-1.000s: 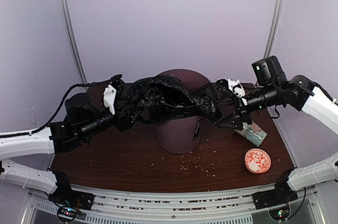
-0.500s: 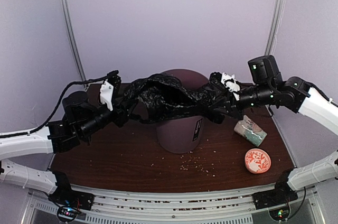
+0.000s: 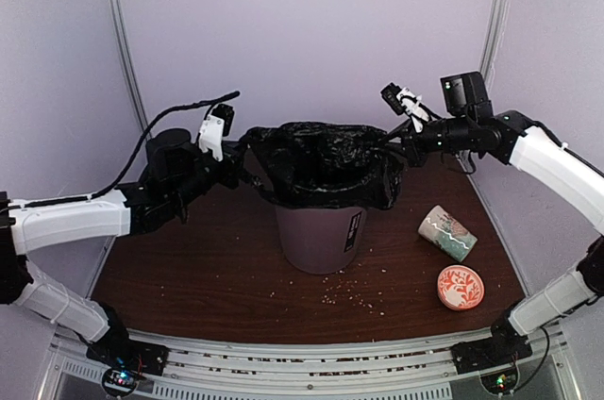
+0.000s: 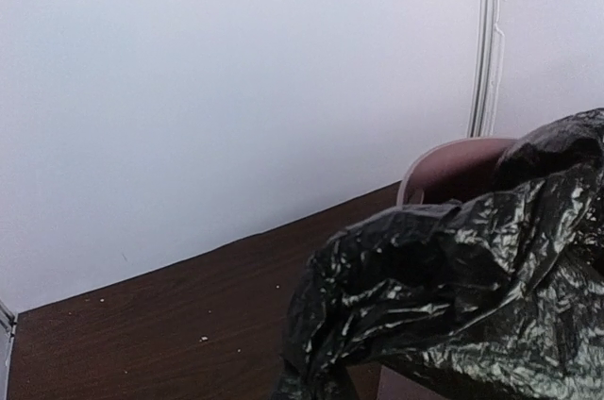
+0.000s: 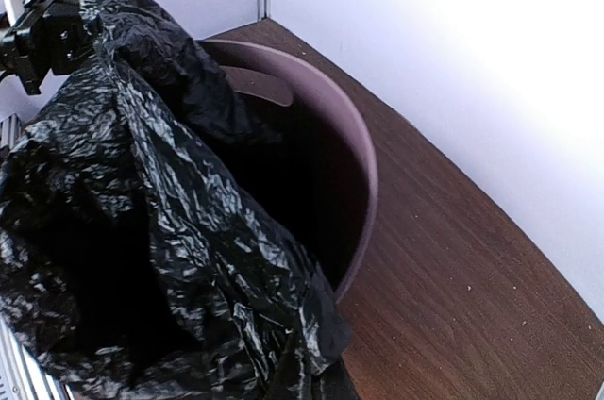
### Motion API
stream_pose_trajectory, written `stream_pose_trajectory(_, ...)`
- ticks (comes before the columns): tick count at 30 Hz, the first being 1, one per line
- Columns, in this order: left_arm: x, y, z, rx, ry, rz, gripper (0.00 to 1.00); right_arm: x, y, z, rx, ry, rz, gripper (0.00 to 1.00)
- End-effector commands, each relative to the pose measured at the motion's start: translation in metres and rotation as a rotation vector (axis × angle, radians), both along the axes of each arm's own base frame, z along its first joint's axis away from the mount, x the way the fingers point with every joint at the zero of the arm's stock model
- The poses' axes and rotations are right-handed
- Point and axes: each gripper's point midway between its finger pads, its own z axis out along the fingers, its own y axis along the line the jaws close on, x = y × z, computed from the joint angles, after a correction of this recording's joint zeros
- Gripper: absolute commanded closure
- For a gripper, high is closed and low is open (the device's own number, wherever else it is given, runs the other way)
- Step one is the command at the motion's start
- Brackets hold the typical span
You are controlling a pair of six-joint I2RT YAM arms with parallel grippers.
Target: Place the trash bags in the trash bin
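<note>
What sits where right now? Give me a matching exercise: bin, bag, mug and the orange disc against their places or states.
Things:
1. trash bin
2. trash bag
3. mug
4. orange disc

Places or states:
A. lying on its side on the table
B. standing upright, mid-table
C. lying flat, near the front right corner
D. black and crinkled, draped over a rim

Pairs: 1-B, 2-D, 3-A, 4-C
</note>
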Motion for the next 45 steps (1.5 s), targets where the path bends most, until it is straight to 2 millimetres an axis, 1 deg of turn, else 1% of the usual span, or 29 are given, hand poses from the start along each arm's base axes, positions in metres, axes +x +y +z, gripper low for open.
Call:
stream_pose_trajectory(1,0.026,-0.009,0.032,-0.090,-0.019,-0.003,1.00,0.035,-0.005,0.025,0.088,-0.022,-0.083,1.00)
stream_pose_trajectory(6,0.058,-0.028,0.021,-0.072,0.017,-0.019,1.00,0.070,0.002,0.016,0.092,0.011,-0.126,1.00)
stream_pose_trajectory(7,0.064,-0.032,0.017,-0.072,0.031,-0.023,1.00,0.077,0.004,0.012,0.088,0.023,-0.130,1.00)
stream_pose_trajectory(8,0.070,-0.037,0.009,-0.065,0.055,-0.029,1.00,0.081,0.005,0.009,0.087,0.030,-0.135,1.00)
stream_pose_trajectory(9,0.074,-0.039,0.005,-0.068,0.070,-0.036,1.00,0.085,0.005,0.008,0.088,0.033,-0.142,1.00)
stream_pose_trajectory(11,0.081,-0.044,-0.005,-0.076,0.099,-0.050,1.00,0.092,0.005,0.003,0.092,0.047,-0.152,1.00)
stream_pose_trajectory(14,0.088,-0.049,-0.023,-0.093,0.154,-0.078,1.00,0.096,0.007,-0.007,0.094,0.073,-0.156,1.00)
stream_pose_trajectory(18,0.094,-0.056,-0.051,-0.118,0.234,-0.118,1.00,0.100,0.012,-0.036,0.082,0.148,-0.156,1.00)
stream_pose_trajectory(22,0.092,-0.063,-0.077,-0.124,0.300,-0.154,1.00,0.097,0.021,-0.069,0.072,0.248,-0.109,1.00)
stream_pose_trajectory(25,0.085,-0.062,-0.095,-0.134,0.357,-0.164,1.00,0.095,0.023,-0.087,0.061,0.305,-0.088,1.00)
stream_pose_trajectory(29,0.073,-0.054,-0.116,-0.158,0.428,-0.171,1.00,0.093,0.018,-0.104,0.064,0.379,-0.074,1.00)
stream_pose_trajectory(35,0.058,-0.047,-0.144,-0.201,0.553,-0.218,1.00,0.093,0.008,-0.123,0.119,0.512,-0.051,1.00)
stream_pose_trajectory(37,0.055,-0.043,-0.150,-0.210,0.574,-0.215,1.00,0.094,0.006,-0.128,0.117,0.534,-0.051,1.00)
stream_pose_trajectory(40,0.049,-0.039,-0.149,-0.215,0.575,-0.218,1.00,0.093,0.003,-0.131,0.120,0.550,-0.050,0.99)
stream_pose_trajectory(43,0.043,-0.031,-0.140,-0.216,0.563,-0.202,0.99,0.091,-0.004,-0.128,0.130,0.566,-0.061,0.98)
stream_pose_trajectory(44,0.041,-0.027,-0.139,-0.208,0.566,-0.185,0.93,0.091,-0.010,-0.127,0.134,0.576,-0.075,0.96)
stream_pose_trajectory(45,0.038,-0.022,-0.133,-0.201,0.558,-0.172,0.87,0.091,-0.018,-0.124,0.139,0.578,-0.090,0.95)
